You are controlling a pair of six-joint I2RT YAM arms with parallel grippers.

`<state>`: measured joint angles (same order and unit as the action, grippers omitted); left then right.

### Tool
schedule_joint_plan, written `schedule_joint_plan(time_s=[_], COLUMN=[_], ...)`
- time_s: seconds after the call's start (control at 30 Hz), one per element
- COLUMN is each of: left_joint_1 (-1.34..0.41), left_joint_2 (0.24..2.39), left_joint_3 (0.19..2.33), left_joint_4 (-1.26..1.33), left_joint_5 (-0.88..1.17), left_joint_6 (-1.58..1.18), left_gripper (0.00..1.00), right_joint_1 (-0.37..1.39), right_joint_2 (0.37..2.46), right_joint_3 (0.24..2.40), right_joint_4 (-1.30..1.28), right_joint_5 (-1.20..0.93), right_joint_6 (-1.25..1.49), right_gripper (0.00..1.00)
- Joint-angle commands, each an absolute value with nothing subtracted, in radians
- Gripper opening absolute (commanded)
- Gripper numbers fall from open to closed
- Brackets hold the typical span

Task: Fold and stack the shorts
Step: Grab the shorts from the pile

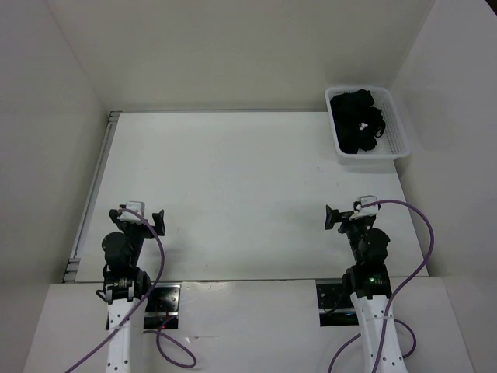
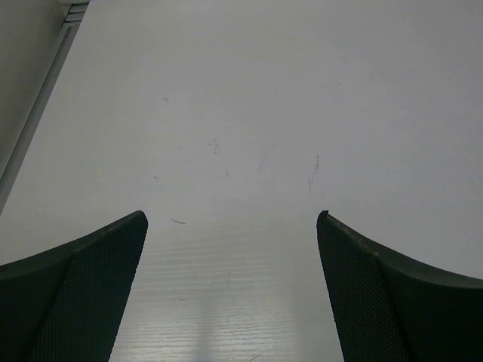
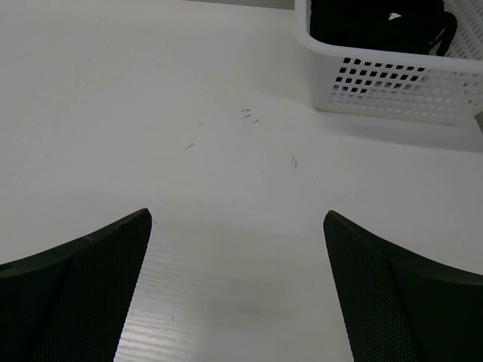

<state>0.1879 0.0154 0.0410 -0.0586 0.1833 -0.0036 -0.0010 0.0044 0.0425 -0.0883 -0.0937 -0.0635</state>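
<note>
The black shorts (image 1: 356, 119) lie bunched inside the white mesh basket (image 1: 397, 148) at the table's far right corner; the right wrist view shows the shorts (image 3: 377, 21) over the basket's near wall (image 3: 392, 79). My left gripper (image 1: 146, 217) hovers low near the front left of the table, open, nothing between its fingers (image 2: 83, 294). My right gripper (image 1: 345, 215) stands open near the front right, well short of the basket, with only bare table between its fingers (image 3: 400, 302).
White walls close in the table on the left, back and right. A metal rail (image 1: 93, 186) runs along the table's left edge. The white tabletop (image 1: 248, 179) stretches between the arms and the basket.
</note>
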Motion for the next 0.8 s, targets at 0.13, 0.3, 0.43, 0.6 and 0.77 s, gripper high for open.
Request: schedule_joint_plan(time_s=[0.13,0.3,0.43,0.6,0.77], left_joint_1=[0.186,0.186,0.186,0.176,0.176], left_joint_2=[-0.005,-0.005,-0.005,0.030,0.303], left_joint_3=[0.003,0.048,0.098,0.121,0.369], left_joint_4=[-0.009,-0.044,0.040,0.319,0.146], left_joint_5=[0.179,0.447,0.589,0.413,0.484], left_joint_6=[0.000,0.000,0.000,0.000,0.000], left_gripper=[1.00,1.00,1.00,1.00,1.00], right_joint_1=[-0.008,-0.008,-0.008,0.001,0.038], right_joint_2=[-0.009,-0.009,-0.009,0.076,0.725], right_joint_3=[0.014,0.107,0.042,0.150,0.741], right_joint_4=[-0.006,-0.089,-0.064,0.374,0.218], right_joint_5=[-0.094,-0.742,-0.825,-0.697,-0.459], right_joint_6=[-0.052,-0.658,-1.450,-1.151,-0.654], right_gripper=[0.99,1.00,1.00,1.00,0.99])
